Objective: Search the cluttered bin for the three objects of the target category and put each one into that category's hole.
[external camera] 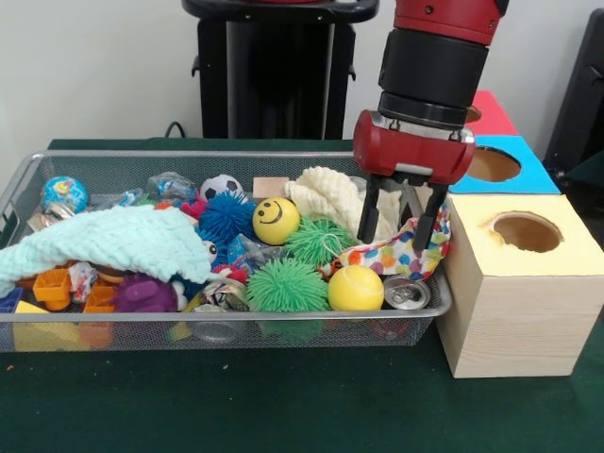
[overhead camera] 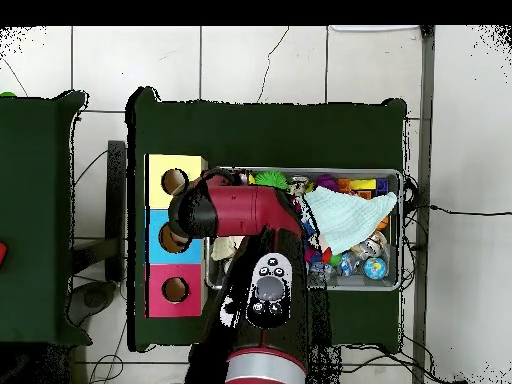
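Cloth [external camera: 401, 257], soft, light and likely to sag, lies at the bin's [external camera: 236, 318] corner nearest the hole [external camera: 527, 231], under the tool [external camera: 403, 219], whose fingers stand apart, gripping nothing; pinching a bunched fold looks best.

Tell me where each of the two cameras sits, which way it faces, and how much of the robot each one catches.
Front view: sits across the table, facing the robot; looks at the bin, the yellow-topped box's hole and the pedestal behind; shows the forearm coming down and the open gripper straddling a printed fabric piece.
Overhead view: sits above the table, looking straight down, robot's base at the bottom; shows the red arm reaching over the bin's box-side end.
Shared: bin, mint-green towel, three boxes, arm; left-right flipped between views.
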{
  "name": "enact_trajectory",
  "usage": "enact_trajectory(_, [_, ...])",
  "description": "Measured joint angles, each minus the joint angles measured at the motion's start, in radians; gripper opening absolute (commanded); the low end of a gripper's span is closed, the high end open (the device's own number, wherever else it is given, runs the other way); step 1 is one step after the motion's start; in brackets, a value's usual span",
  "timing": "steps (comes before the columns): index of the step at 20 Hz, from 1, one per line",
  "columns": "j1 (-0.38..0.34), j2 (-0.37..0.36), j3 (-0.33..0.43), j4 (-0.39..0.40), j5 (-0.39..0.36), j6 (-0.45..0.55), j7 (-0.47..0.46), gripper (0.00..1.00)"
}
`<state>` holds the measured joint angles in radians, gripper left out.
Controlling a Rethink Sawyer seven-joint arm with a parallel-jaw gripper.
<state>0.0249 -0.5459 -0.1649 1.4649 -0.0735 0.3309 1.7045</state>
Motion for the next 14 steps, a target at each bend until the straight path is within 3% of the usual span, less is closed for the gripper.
enact_trajectory(14, [-0.043, -0.015, 0.071, 0.000, 0.076, 0.000, 0.000, 1.00])
